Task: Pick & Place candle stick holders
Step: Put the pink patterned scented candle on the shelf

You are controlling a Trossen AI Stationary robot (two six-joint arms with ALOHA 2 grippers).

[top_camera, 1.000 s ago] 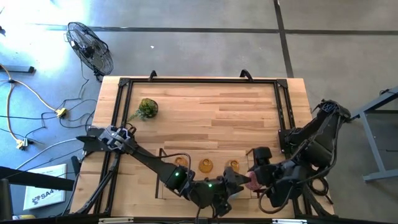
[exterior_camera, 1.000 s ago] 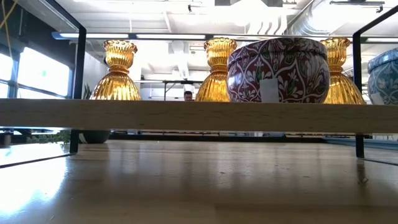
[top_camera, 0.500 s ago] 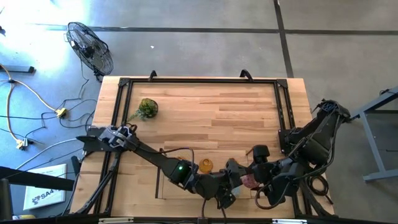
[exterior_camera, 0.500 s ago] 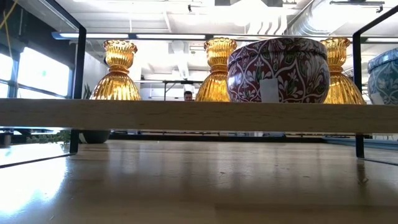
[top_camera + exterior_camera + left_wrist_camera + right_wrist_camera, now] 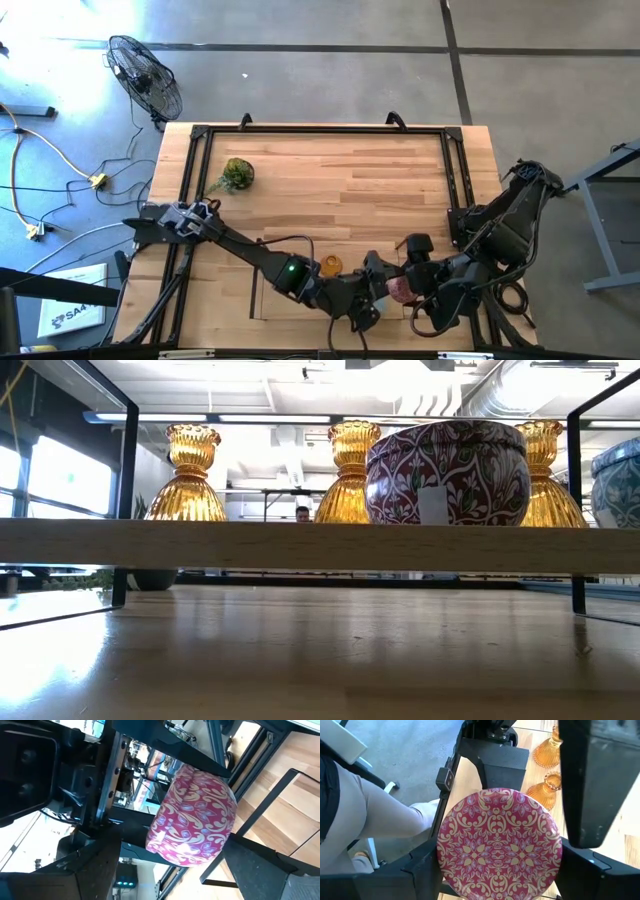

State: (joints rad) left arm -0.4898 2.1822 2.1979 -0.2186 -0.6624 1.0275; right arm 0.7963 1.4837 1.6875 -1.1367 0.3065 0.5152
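A low round pink-red patterned candle holder sits between the fingers of my right gripper, near the table's near edge. My left gripper is open, and its fingers stand apart on either side of the same holder without touching it. In the high view my left gripper is just left of the holder and my right gripper just right of it. Three amber holders, a maroon patterned one and a blue one stand on a wooden ledge. My right gripper has the pink-red holder by two opposite sides of its round body, pinched between the two fingers. The fingers come from above, pointing down. The holder's top faces up. I cannot tell whether its base rests on anything.
A black metal frame rims the table. A green mossy ball lies at the far left. One amber holder shows beside my left arm. A person's leg stands just off the near edge.
My left arm has swung a little toward the far edge and the right, bringing its gripper closer to the pink-red holder; it now hides two of the amber holders in the high view. The low view is unchanged.
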